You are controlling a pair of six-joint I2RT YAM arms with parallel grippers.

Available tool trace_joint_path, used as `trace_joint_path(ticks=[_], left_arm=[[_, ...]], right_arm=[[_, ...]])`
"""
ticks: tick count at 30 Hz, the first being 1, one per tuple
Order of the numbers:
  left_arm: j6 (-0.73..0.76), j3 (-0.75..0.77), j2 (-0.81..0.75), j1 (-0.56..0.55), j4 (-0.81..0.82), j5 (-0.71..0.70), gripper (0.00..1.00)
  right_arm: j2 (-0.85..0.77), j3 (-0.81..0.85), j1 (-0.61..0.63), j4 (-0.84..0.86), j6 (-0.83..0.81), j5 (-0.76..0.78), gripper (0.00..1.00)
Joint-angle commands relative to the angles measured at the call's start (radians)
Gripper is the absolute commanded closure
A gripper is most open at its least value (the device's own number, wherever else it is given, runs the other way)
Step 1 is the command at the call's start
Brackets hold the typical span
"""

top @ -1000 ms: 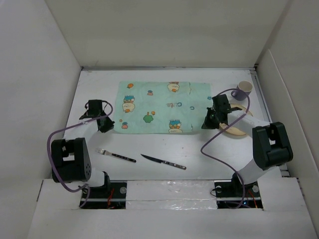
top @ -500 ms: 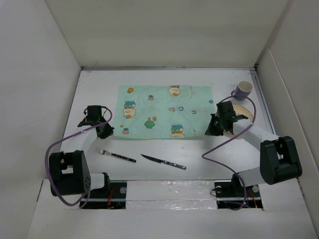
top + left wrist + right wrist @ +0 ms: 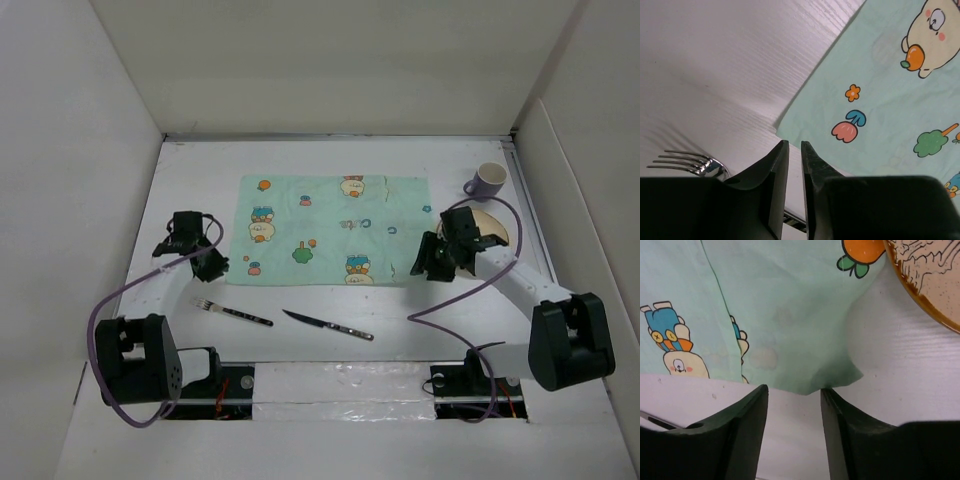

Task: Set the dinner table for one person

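Lying flat, placemat (image 3: 330, 228) done; plate (image 3: 492, 225), mug (image 3: 487, 180) at 2 o'clock, fork (image 3: 231, 312), knife (image 3: 327, 325) unplaced; left gripper (image 3: 794, 150) nearly clenched, empty; right gripper (image 3: 792, 392) released.

A lab test cell: white panels (image 3: 330, 60) wall a dinner table (image 3: 300, 300) with bolted arms.

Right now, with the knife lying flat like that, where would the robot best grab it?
Probably by the dark handle, from straight above. The knife lies flat on the dinner table, blade pointing left, handle toward the right. The handle looks thicker than the blade, and no gripper is near it; nothing crowds it, the fork lying apart.
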Motion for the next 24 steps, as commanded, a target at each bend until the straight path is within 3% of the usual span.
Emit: trace_joint_path(ticks=[1, 3, 5, 8, 9, 11, 13, 16, 24], left_arm=[[-0.002, 0.076, -0.044, -0.001, -0.053, -0.006, 0.86], [0.003, 0.112, -0.09, -0.001, -0.073, -0.014, 0.83], [0.015, 0.154, -0.127, -0.012, -0.08, -0.015, 0.72], [0.038, 0.223, -0.118, -0.066, -0.048, 0.018, 0.69], [0.041, 0.231, -0.116, -0.066, -0.031, 0.076, 0.69], [0.055, 0.253, -0.111, -0.066, 0.021, 0.133, 0.67], [0.061, 0.268, -0.101, -0.075, 0.056, 0.216, 0.65], [0.075, 0.286, -0.082, -0.113, 0.062, 0.224, 0.65], [0.068, 0.164, -0.09, -0.159, 0.151, 0.288, 0.65]], right_arm=[[-0.065, 0.096, -0.018, -0.098, -0.031, -0.008, 0.45], [-0.136, 0.156, -0.058, -0.15, -0.023, 0.018, 0.41], [-0.203, 0.164, -0.118, -0.132, 0.038, 0.063, 0.39], [-0.315, 0.106, -0.317, -0.054, 0.144, 0.06, 0.38], [-0.343, 0.056, -0.433, -0.041, 0.17, 0.054, 0.38], [-0.348, 0.009, -0.524, -0.027, 0.244, 0.049, 0.36], [-0.293, -0.028, -0.601, -0.017, 0.282, 0.049, 0.35], [-0.237, -0.063, -0.733, 0.028, 0.296, 0.02, 0.35], [0.033, -0.069, -0.805, 0.207, 0.307, -0.15, 0.32]])
